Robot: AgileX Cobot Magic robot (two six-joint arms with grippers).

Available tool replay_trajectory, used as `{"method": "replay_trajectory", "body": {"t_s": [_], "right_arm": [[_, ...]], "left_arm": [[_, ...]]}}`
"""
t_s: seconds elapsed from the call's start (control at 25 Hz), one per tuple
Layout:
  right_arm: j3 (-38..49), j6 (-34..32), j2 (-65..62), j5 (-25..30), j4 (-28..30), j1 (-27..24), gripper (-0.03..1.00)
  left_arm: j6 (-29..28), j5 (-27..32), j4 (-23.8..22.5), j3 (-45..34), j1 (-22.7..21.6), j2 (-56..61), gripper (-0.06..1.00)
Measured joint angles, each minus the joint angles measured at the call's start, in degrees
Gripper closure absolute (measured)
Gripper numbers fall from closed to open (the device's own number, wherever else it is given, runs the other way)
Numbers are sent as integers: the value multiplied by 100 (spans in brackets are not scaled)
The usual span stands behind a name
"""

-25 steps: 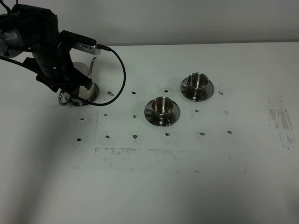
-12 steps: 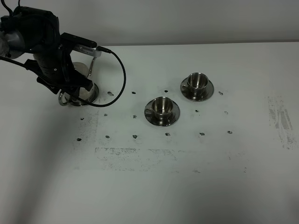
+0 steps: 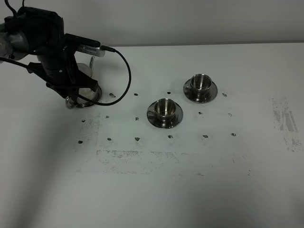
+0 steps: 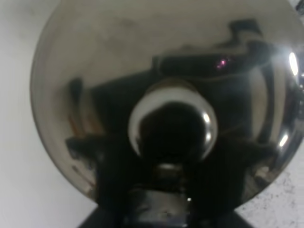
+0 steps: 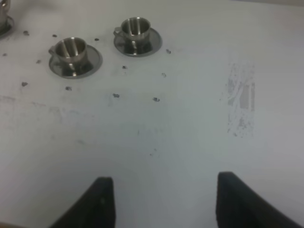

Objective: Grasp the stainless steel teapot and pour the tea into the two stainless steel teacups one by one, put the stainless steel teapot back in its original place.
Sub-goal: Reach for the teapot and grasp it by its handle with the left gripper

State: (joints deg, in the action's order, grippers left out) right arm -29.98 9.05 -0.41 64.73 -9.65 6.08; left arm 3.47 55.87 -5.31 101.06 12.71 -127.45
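The stainless steel teapot stands at the rear left, mostly covered by my left arm; its thin spout sticks out behind. My left gripper is down at the pot's handle side, its jaws hidden. In the left wrist view the domed lid and its knob fill the frame. The two stainless steel teacups stand on saucers, one near the middle, one further back right. No tea shows. My right gripper hangs open over bare table.
Dark specks dot the white table around the cups. Grey scuffs mark the front and the right side. A black cable loops from the left arm toward the cups.
My left arm has shifted slightly right and down over the teapot. The handle loop that showed left of the pot is now mostly covered. The cups have not moved.
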Motion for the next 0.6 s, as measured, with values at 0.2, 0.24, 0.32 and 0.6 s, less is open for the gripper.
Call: {"method": "replay_trajectory", "body": {"t_s": [0.2, 0.24, 0.32, 0.6], "right_arm": [[0, 0, 0, 0, 0, 0, 51], [0, 0, 0, 0, 0, 0, 51], [0, 0, 0, 0, 0, 0, 51], [0, 0, 0, 0, 0, 0, 51]], "left_arm": [[-47, -6, 2, 0, 39, 5, 76], [-47, -6, -2, 0, 44, 5, 76], [-57, -6, -9, 0, 50, 5, 76], [-183, -6, -9, 0, 58, 43, 76]]}}
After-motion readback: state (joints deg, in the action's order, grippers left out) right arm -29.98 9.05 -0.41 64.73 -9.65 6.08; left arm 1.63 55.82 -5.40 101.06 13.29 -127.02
